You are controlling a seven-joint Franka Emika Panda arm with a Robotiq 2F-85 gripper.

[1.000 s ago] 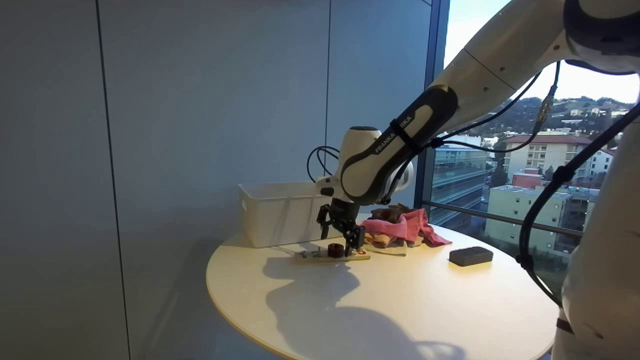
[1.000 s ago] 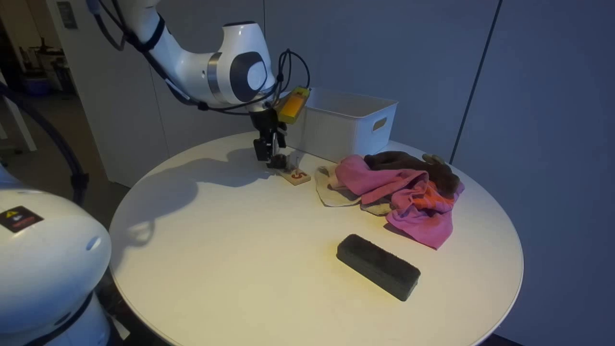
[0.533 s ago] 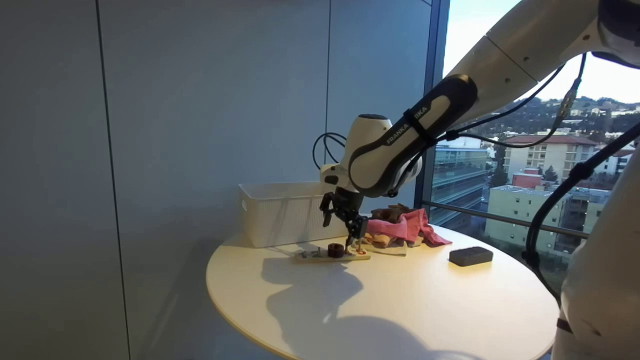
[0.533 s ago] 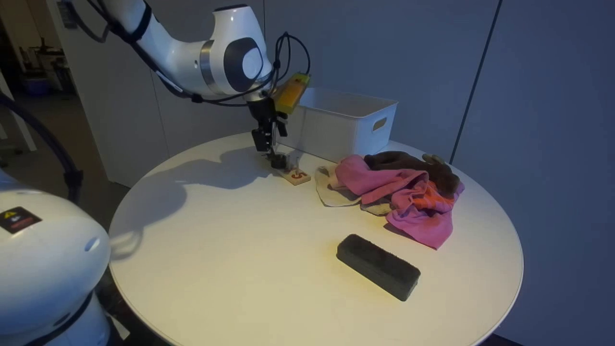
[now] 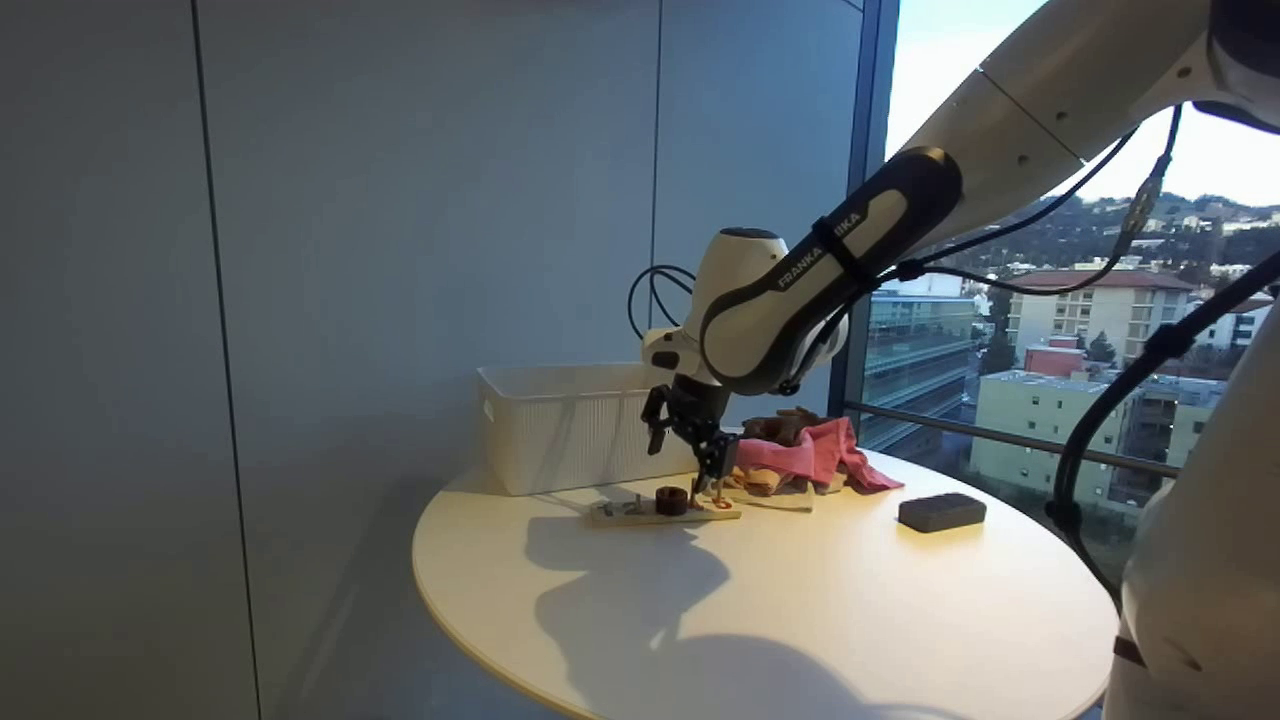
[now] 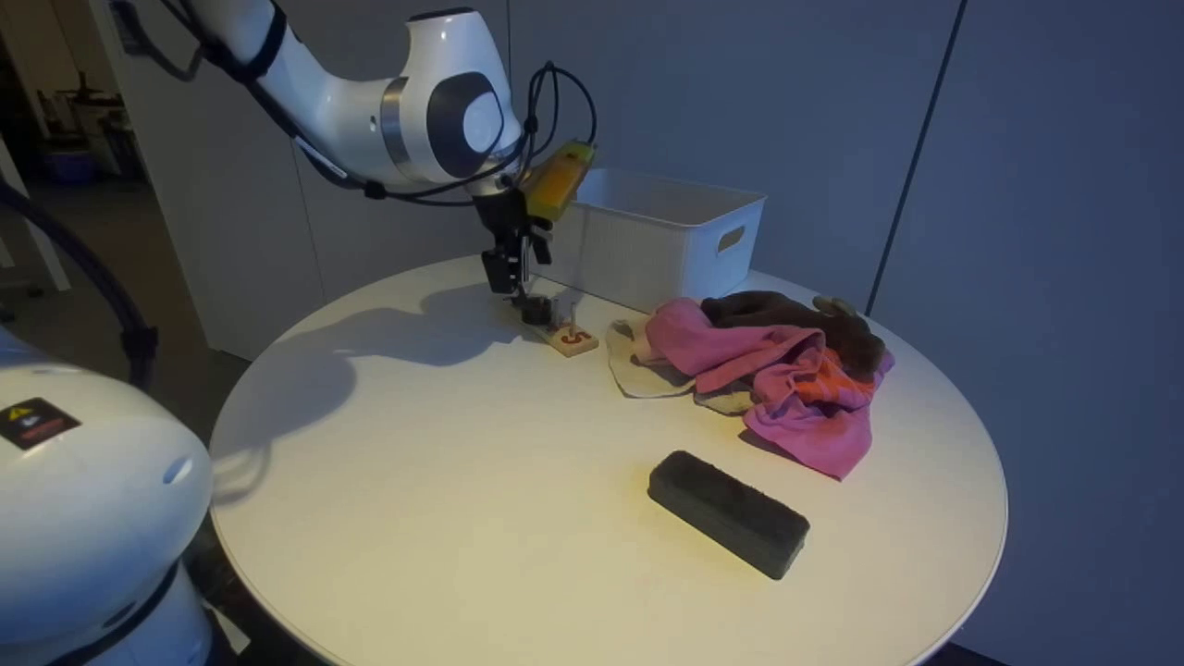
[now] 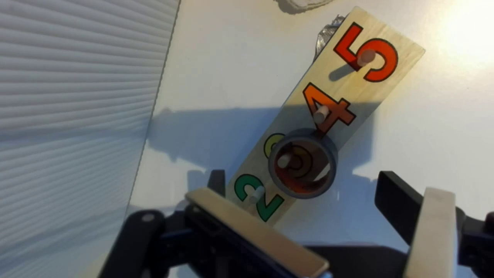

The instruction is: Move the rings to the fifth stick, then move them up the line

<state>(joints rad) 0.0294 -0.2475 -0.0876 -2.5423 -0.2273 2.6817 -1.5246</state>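
Pale bench (image 6: 444, 518) below, the hand (image 5: 677, 468) gapes wide, and the wrist view shows the ring (image 7: 298, 187) round stick three (image 7: 284, 161).

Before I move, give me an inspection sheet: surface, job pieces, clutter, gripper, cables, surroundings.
Surface: pale round table, shadow across part of it.
Job pieces: numbered board on the table; dark ring around the third stick; second stick, fourth stick and fifth stick bare; first stick unclear.
Clutter: white bin, dark block, pink cloth heaped with a brown item; silvery scrap at the board's edge.
Gripper: open, above the board, nothing seen in its grasp.
Cables: strapped along the arm.
Surroundings: grey wall, window with buildings outside.
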